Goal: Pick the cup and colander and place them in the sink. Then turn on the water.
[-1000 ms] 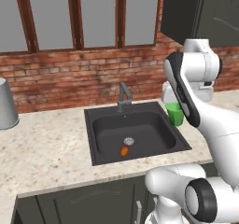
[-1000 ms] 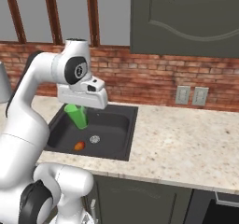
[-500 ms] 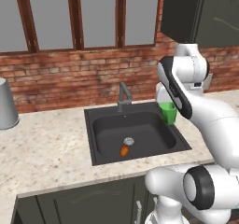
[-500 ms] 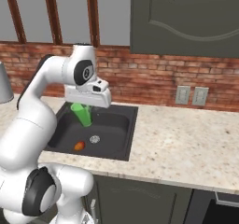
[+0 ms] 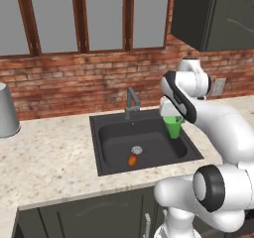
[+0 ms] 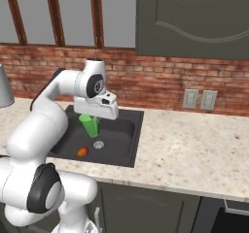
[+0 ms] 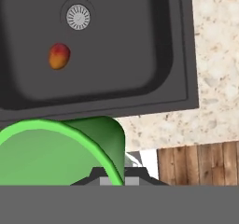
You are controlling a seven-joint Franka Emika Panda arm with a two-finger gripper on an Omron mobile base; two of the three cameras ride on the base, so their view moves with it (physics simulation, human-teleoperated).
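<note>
The bright-green cup (image 5: 173, 127) hangs upright over the right part of the dark grey sink (image 5: 109, 133), with my gripper (image 5: 172, 118) shut on its rim from above. From the right base, the cup (image 6: 89, 125) sits under the gripper (image 6: 90, 117), above the sink (image 6: 121, 130) basin. Down the hand, the cup's (image 7: 56, 153) open mouth is close below, with the sink (image 7: 116, 41) floor beyond it. The grey faucet (image 5: 131, 102) stands behind the basin and no water runs from it. The colander is out of view.
A small orange fruit (image 5: 132, 160) lies in the basin beside the round drain (image 5: 137, 150). A large grey metal cylinder (image 5: 5, 110) stands on the far-left counter. Brick wall, windows and a dark upper cabinet (image 5: 213, 14) rise behind; wall outlets (image 6: 199, 99) sit to the right.
The arm has carried the cup leftward and slightly down, from the sink's right edge to over the basin. The gripper stays shut on it.
</note>
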